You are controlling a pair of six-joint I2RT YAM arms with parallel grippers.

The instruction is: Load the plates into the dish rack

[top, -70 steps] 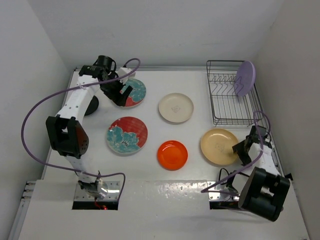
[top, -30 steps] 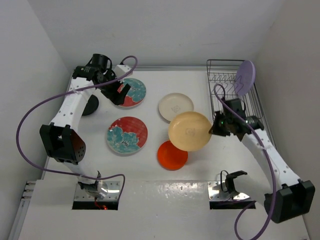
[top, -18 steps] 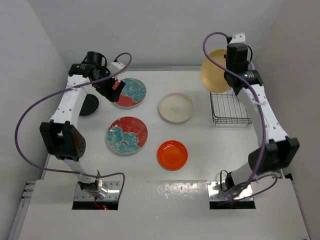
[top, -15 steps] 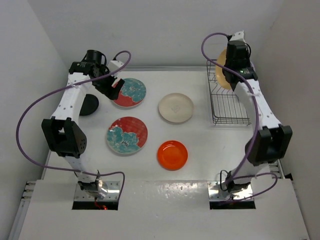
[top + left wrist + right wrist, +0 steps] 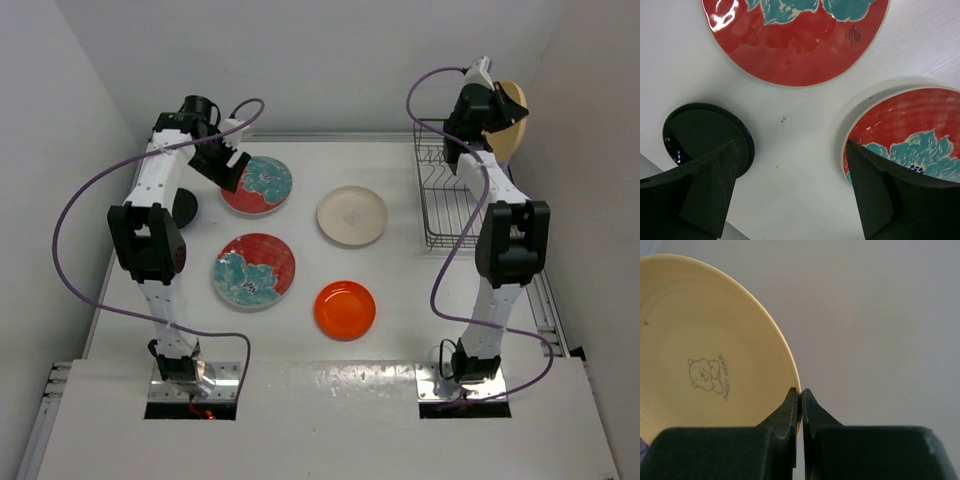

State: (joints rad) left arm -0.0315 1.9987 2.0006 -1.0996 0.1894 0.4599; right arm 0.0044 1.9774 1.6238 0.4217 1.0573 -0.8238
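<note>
My right gripper [image 5: 487, 105] [image 5: 800, 390] is shut on the rim of the tan-yellow plate [image 5: 508, 120] [image 5: 705, 350] and holds it on edge, high above the back of the dish rack [image 5: 455, 205]. My left gripper [image 5: 232, 165] [image 5: 790, 145] hangs open over bare table between the small black plate [image 5: 183, 210] [image 5: 700, 135] and a red flowered plate [image 5: 257, 185] [image 5: 910, 135]. Its right finger overlaps that plate's edge in the left wrist view. A second red flowered plate [image 5: 254, 271] [image 5: 795, 45], the cream plate [image 5: 351, 215] and the orange plate [image 5: 345, 309] lie flat on the table.
Grey walls close in the table at the back and on both sides. The rack stands in the back right corner, close to the right wall. Purple cables loop off both arms. The right arm stretches tall along the rack's front right side.
The right arm has carried the tan-yellow plate from the table up and back, ending above the rack's rear. The left arm has only shifted slightly near the far red plate, still open.
</note>
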